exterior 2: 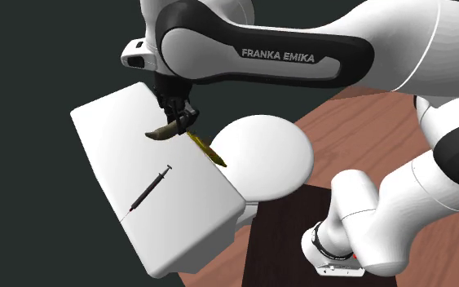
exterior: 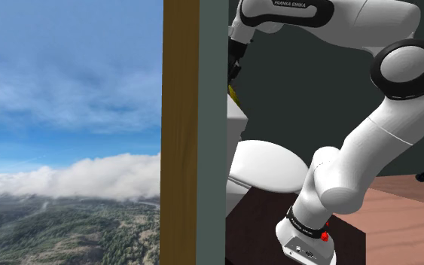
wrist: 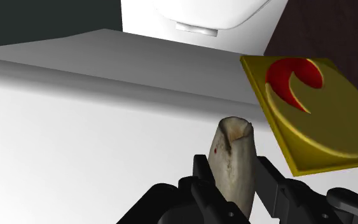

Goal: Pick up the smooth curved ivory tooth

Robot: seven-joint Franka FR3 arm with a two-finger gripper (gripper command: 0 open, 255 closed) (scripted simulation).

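Observation:
A curved, ivory-brown tooth (wrist: 234, 159) with a hollow, broken-looking end is clasped between my black fingers (wrist: 203, 175). In the second exterior view my gripper (exterior 2: 177, 117) points down over the white toilet tank lid (exterior 2: 178, 228) and is shut on the tooth (exterior 2: 161, 132), which sticks out sideways from the fingers. Whether the tooth still touches the lid cannot be told. Right beside it a yellow square tile (wrist: 311, 114) with a red crescent lies at the lid's edge (exterior 2: 207, 149).
A thin dark syringe-like rod (exterior 2: 150, 189) lies on the tank lid nearer the camera. The round white toilet seat cover (exterior 2: 272, 155) sits beyond the tile. A wooden post (exterior: 180, 132) and grey wall edge hide the tank in the shoulder view, with sky to their left.

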